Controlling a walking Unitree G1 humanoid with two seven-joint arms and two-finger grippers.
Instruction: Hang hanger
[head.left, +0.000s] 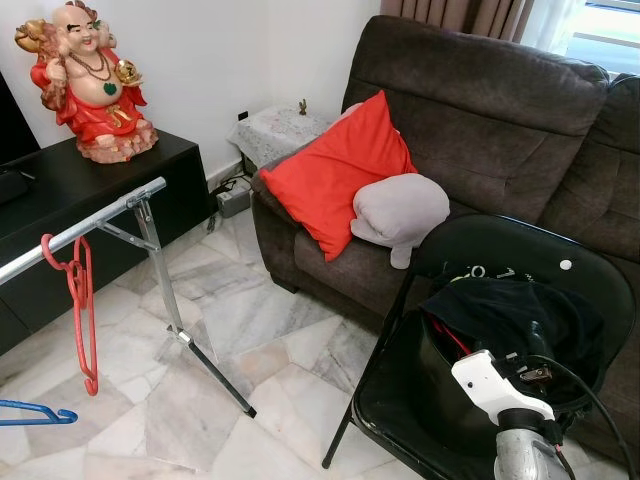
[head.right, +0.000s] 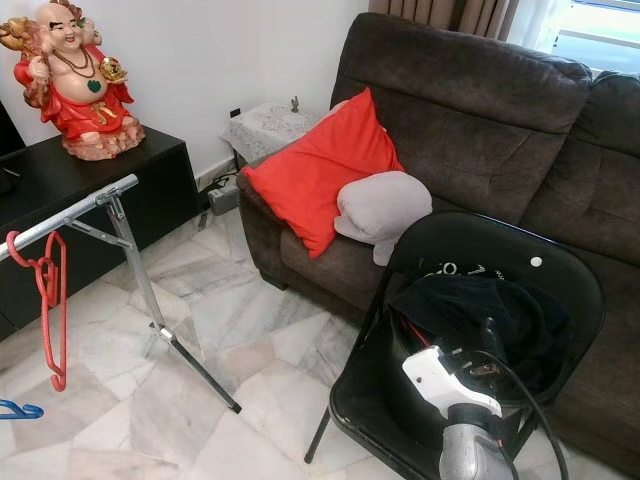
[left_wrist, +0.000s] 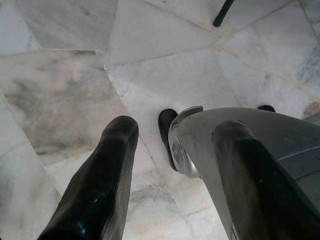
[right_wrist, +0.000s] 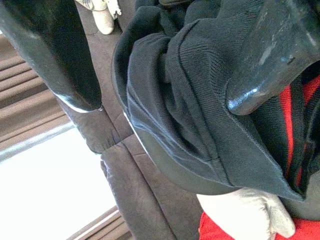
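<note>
A red hanger (head.left: 85, 310) hangs from the silver rail (head.left: 90, 225) of a drying rack at the left. Below it a blue hanger (head.left: 35, 413) pokes in at the frame's edge. On the black folding chair (head.left: 400, 400) lies a dark garment (head.left: 520, 310) with red stripes (head.left: 450, 340) showing on it. My right gripper (right_wrist: 162, 100) is open right over that garment, its fingers (right_wrist: 65, 60) spread to either side of the fabric, and red cloth stripes (right_wrist: 287, 125) show beside one fingertip. My left gripper (left_wrist: 175, 130) hangs open, pointing down at the marble floor.
A brown sofa (head.left: 480, 130) with a red cushion (head.left: 340, 175) and a grey cushion (head.left: 400, 210) stands behind the chair. A black cabinet (head.left: 90, 190) carrying a red statue (head.left: 95, 80) is at the left. The rack's leg (head.left: 215, 370) slants across the marble floor.
</note>
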